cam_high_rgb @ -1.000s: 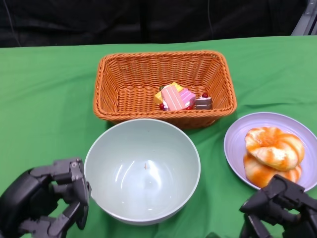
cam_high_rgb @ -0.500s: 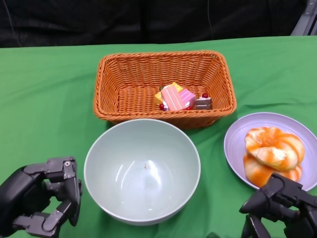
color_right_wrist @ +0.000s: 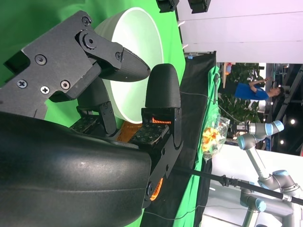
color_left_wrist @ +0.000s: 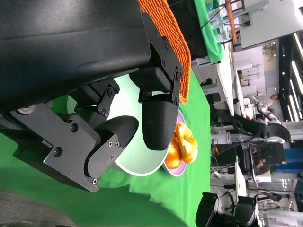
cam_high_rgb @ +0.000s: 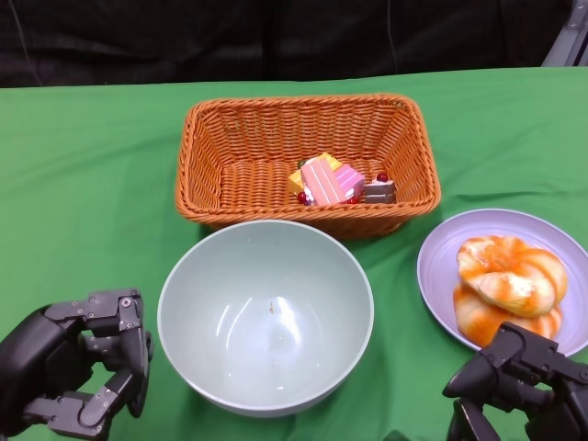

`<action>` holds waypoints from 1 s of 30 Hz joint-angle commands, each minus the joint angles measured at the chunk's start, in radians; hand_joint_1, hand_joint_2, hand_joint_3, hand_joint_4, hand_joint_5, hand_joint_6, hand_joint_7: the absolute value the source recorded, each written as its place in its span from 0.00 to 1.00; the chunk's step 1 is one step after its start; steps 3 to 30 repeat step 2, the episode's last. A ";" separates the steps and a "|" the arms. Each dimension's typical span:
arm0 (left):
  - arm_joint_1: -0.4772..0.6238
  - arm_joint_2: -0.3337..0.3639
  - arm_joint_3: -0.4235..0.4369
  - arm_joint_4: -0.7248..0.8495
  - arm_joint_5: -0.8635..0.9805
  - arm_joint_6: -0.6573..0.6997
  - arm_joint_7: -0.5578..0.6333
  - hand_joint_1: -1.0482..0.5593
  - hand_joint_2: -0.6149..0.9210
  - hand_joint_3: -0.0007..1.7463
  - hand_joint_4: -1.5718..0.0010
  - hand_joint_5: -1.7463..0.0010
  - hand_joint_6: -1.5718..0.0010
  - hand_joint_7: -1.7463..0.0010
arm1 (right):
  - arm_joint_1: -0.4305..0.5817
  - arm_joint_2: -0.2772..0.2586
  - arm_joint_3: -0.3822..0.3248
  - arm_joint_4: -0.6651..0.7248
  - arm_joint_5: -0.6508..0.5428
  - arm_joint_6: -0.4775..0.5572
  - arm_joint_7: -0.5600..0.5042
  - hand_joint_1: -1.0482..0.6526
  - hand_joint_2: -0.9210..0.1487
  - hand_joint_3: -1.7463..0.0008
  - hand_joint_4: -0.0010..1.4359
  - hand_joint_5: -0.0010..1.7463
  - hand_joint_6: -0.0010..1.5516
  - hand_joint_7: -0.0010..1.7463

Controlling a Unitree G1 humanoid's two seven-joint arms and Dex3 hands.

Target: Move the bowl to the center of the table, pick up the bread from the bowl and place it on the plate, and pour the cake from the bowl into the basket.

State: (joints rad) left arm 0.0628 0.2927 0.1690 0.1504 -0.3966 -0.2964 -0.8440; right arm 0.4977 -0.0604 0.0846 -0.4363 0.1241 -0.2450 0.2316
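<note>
1. Left hand, lower left of the head view: fingers loosely curled and apart, holding nothing, just beside the bowl's left rim with a gap of green showing between.
2. Bowl, lower centre: upright and empty apart from a tiny speck on the bottom, sitting roughly mid-counter just in front of the basket. Move-to-centre step looks done.
3. Basket, upper centre: orange wicker, with the cake pieces (pink, yellow, a brown one with red bits) lying in its right-front part. Pour step looks done.
4. Plate, right edge: lilac, carrying the bread, an orange-glazed twisted piece. Bread step looks done.
5. Right hand, lower right: just in front of the plate, fingers bent and apart with nothing in them; the right wrist view shows the same.
6. Judgement: all three sub-tasks appear complete; only pulling the hands clear seems left.
7. Counter: covered in green cloth, with a black backdrop behind it across the top of the frame.
8. Room, from the wrist views: bright lab space with white walls, other robot arms on stands, and a person in blue far off.
</note>
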 commanded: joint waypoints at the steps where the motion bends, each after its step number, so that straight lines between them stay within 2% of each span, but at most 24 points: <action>1: -0.006 0.015 0.003 -0.002 0.008 -0.004 0.016 0.63 0.71 0.79 0.45 0.00 0.55 0.05 | 0.000 -0.012 -0.008 0.001 0.013 -0.009 0.003 0.51 0.41 0.38 0.56 0.89 0.47 0.77; 30: -0.006 0.015 0.003 -0.002 0.008 -0.004 0.016 0.63 0.71 0.79 0.45 0.00 0.55 0.05 | 0.000 -0.012 -0.008 0.001 0.013 -0.009 0.003 0.51 0.41 0.39 0.56 0.89 0.47 0.77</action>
